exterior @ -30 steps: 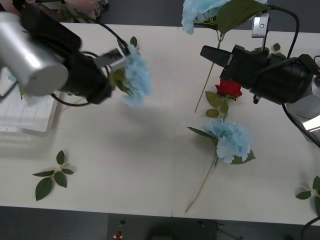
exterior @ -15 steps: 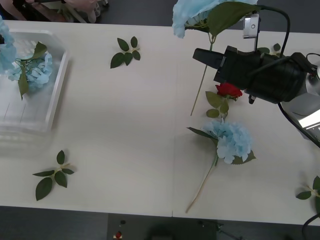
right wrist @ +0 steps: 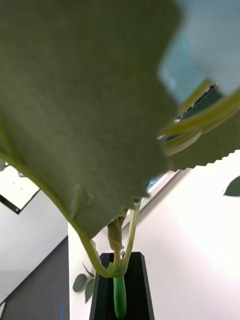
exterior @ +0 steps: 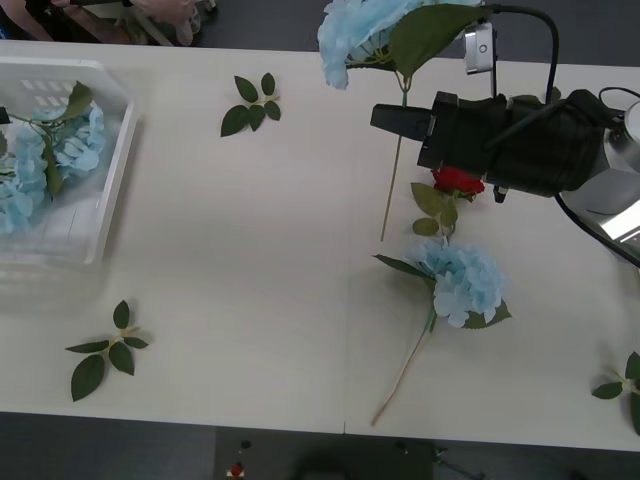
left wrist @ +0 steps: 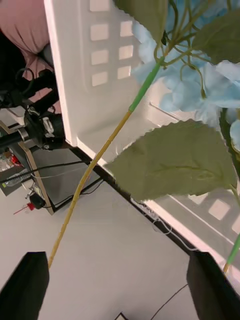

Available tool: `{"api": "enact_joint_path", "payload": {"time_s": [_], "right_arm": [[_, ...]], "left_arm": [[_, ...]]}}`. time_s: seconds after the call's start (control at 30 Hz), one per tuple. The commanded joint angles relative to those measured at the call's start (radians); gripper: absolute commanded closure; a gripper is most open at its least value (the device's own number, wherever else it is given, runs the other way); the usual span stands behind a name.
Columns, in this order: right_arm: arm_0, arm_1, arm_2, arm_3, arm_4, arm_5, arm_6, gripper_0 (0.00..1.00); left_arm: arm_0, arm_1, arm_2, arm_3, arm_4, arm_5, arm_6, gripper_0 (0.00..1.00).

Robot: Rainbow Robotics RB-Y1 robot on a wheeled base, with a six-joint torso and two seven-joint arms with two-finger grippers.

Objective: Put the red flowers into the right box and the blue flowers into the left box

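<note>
My right gripper [exterior: 388, 118] is shut on the stem of a blue flower [exterior: 352, 32], held above the table's far side with the stem hanging down. In the right wrist view its black fingers [right wrist: 102, 290] clamp the green stem [right wrist: 119, 299] under a broad leaf [right wrist: 75, 100]. A red flower [exterior: 457, 181] lies just below that arm, and another blue flower [exterior: 464, 281] lies nearer the front. The left box [exterior: 112, 190] holds blue flowers [exterior: 40, 165]. My left gripper [left wrist: 120, 292] hangs open beside the left box [left wrist: 70, 80], above the blue flowers [left wrist: 200, 85]. The right box is out of view.
Loose green leaf sprigs lie at the far middle [exterior: 250, 103], the front left [exterior: 104, 350] and the front right edge [exterior: 622, 385]. Bare white tabletop [exterior: 250, 260] spans the middle between the box and the flowers.
The left arm carried its blue flower leftward out of the front view; that flower now lies in the left box. The right gripper moved left with its blue flower.
</note>
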State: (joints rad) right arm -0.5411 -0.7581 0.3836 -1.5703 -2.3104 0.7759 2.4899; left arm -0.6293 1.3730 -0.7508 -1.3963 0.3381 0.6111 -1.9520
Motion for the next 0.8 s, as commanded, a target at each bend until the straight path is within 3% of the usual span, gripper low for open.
{"api": "enact_joint_path", "payload": {"time_s": [0.03, 0.2, 0.33, 0.47, 0.7, 0.8], "right_arm": [[-0.01, 0.009, -0.006, -0.025, -0.003, 0.005, -0.008, 1.0], [-0.011, 0.022, -0.006, -0.025, 0.008, 0.002, -0.005, 1.0], [-0.011, 0.036, -0.006, -0.025, 0.008, -0.009, 0.001, 1.0], [-0.01, 0.051, -0.006, -0.025, 0.009, -0.017, 0.004, 1.0], [-0.01, 0.092, -0.008, -0.025, 0.052, -0.032, 0.007, 1.0], [-0.01, 0.108, -0.008, -0.025, 0.066, -0.041, 0.007, 1.0]], "left_arm": [[-0.021, 0.055, 0.01, -0.018, 0.11, -0.065, -0.025, 0.0], [-0.021, 0.066, 0.044, -0.096, 0.338, -0.097, -0.073, 0.0], [-0.021, -0.014, 0.094, -0.158, 0.57, -0.071, -0.143, 0.0], [-0.024, -0.173, 0.232, -0.167, 0.679, 0.096, -0.145, 0.0], [-0.036, -0.436, 0.554, -0.176, 0.885, 0.593, -0.151, 0.0], [-0.015, -0.532, 0.642, -0.174, 0.992, 0.699, -0.146, 0.0]]}}
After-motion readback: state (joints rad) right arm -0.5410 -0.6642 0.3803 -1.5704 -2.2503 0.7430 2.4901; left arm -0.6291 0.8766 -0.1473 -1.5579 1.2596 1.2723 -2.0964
